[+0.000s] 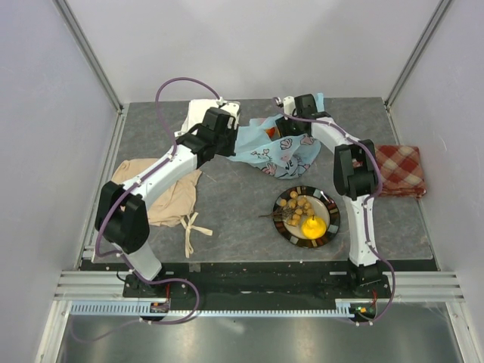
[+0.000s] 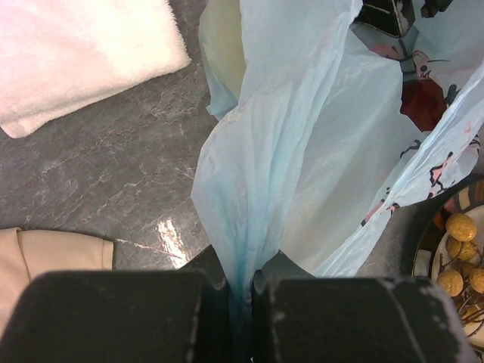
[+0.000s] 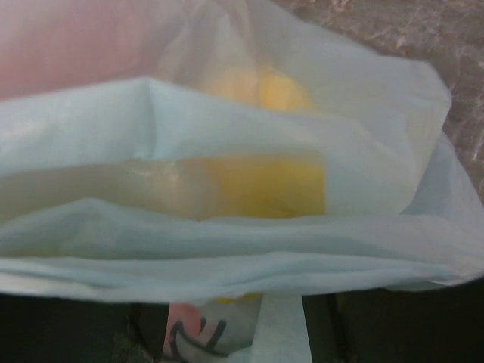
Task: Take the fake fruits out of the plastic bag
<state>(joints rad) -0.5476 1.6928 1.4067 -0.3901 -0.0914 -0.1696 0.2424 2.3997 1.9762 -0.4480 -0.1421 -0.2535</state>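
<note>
Bag [image 1: 276, 151] sits upper middle of the top view, on the table [image 1: 242, 212], btw the two arms. Left fingers [image 2: 259, 291] are clenched on a bunched fold of it, film running up the frame. Right fingers [image 1: 286, 123] are at the bag mouth, can't tell if released or gripping bc the wrist cam shows just film.

Film looks thin imo: light, floppy, slippery, tears easy. Pinch a gathered edge or handle, not a flat panel.

Inside: yellow fruits [image 3: 257, 185] showing thru the film, plus a dark red one [image 2: 423, 102]. Prob hard, glossy, roll-y, so grab across the middle.

Berry cluster [image 1: 297, 208] + yellow fruit [image 1: 313, 226] already on the plate [image 1: 335, 219].

No readable text, only pink/dark print.
</note>
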